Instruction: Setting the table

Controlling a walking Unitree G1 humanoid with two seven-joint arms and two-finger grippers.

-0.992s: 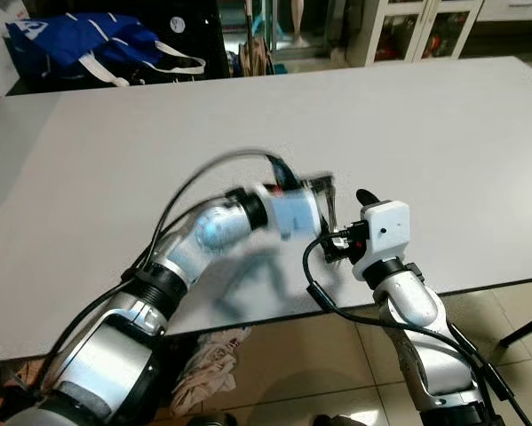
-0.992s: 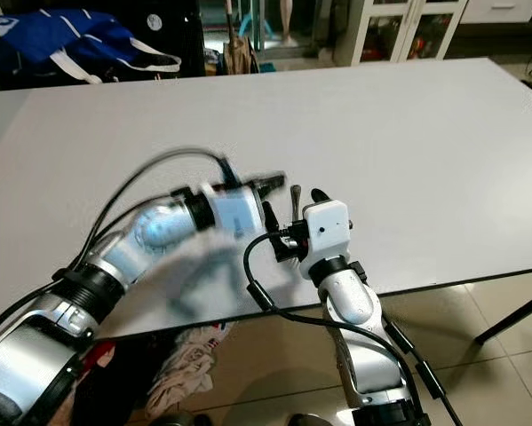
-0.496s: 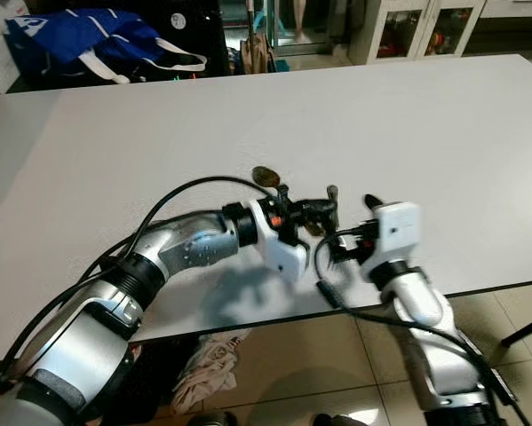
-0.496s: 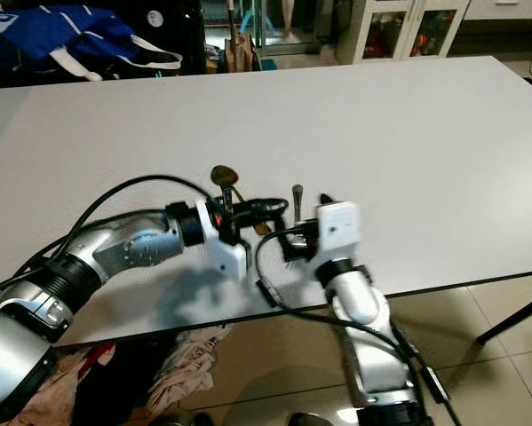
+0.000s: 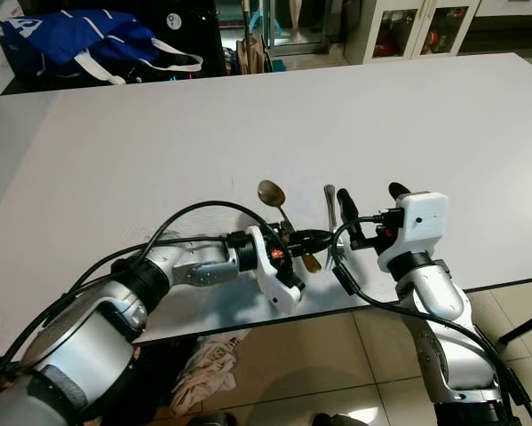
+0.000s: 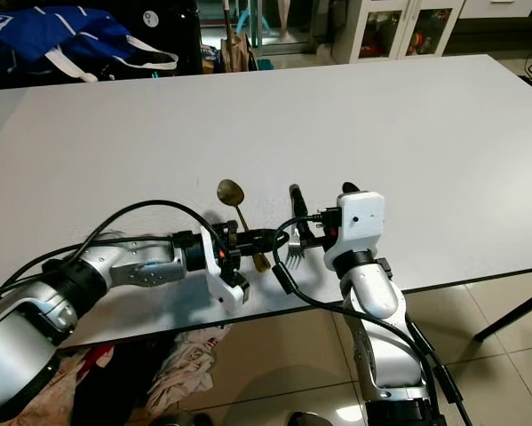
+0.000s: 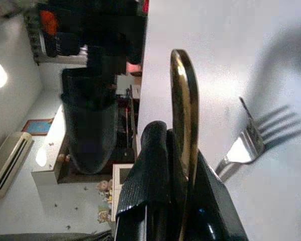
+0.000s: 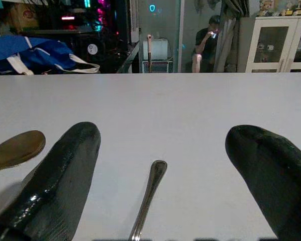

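Fork (image 6: 294,229) lay flat on the table (image 6: 443,142), between the spread fingers of the released right end effector (image 6: 319,211). Left end effector (image 6: 258,238) clenched the bronze spoon (image 6: 232,193), just beside the fork, not yet set down.

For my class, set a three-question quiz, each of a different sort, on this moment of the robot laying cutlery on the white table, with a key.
1. True or false: the left gripper is shut on the brass-coloured metal spoon.
2. The silver metal fork lies: A) across the spoon; B) on the white table between the right gripper's two black fingers; C) on the floor.
3. Fill in: beyond the table's far edge lies a blue fabric ____ with white straps.

Key: 1 true; 2 B; 3 bag.
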